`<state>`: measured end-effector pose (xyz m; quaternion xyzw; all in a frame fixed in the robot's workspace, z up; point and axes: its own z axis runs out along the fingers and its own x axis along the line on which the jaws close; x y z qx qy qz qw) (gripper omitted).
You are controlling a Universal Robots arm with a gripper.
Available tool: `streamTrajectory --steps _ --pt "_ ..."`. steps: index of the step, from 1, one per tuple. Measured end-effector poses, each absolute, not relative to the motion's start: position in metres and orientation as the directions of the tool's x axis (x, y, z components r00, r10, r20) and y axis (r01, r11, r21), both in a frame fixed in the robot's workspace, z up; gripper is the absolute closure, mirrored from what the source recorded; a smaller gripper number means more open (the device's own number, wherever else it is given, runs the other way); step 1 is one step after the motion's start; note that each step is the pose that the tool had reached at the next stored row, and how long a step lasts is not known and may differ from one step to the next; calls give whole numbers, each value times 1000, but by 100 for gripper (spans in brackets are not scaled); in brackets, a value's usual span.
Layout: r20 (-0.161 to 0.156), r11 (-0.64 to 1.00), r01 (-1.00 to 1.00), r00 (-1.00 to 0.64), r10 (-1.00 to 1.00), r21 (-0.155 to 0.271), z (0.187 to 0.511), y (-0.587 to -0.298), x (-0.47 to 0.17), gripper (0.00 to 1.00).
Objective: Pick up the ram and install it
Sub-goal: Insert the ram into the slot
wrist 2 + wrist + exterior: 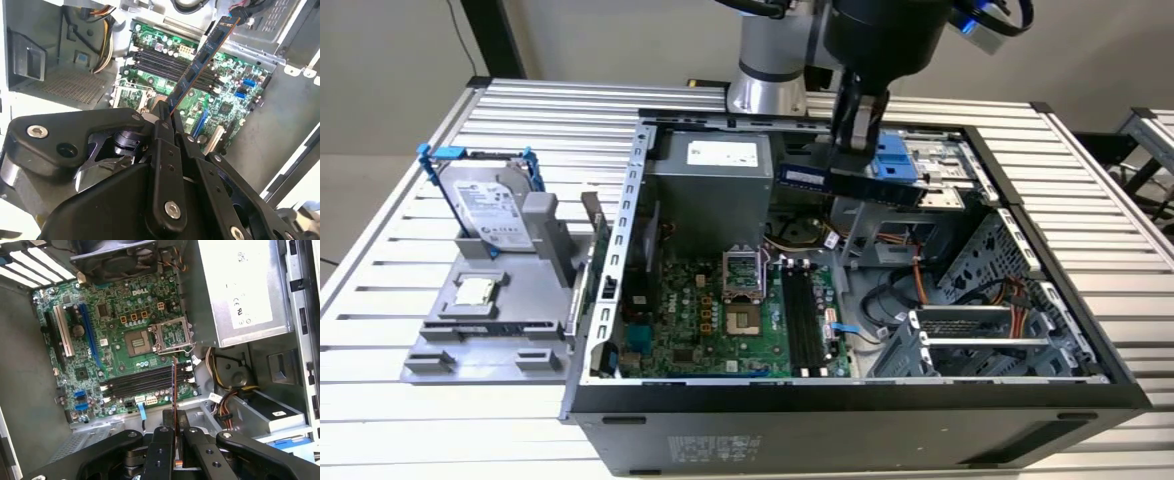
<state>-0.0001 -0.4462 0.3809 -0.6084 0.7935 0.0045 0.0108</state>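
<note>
At nine o'clock in the exterior view, one hard drive (491,205) stands upright in a grey fixture (454,352). One square silver processor chip (476,291) lies on the fixture at the drive's six o'clock. The open computer case (854,420) takes the middle, and its green motherboard (700,325) carries four black memory slots (803,322) side by side. One ram (887,190), a thin blue-green stick with a row of black chips, hangs level above the case at about one o'clock from the picture's centre, well apart from the slots. The gripper (854,150) has its jaws clamped on the stick. In the second wrist view the ram (200,65) juts out over the motherboard.
</note>
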Motion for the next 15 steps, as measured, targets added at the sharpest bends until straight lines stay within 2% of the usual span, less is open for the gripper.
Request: streamTrajectory --steps 15 --pt "-23 453 -892 -453 -891 -6 381 -446 0 100"
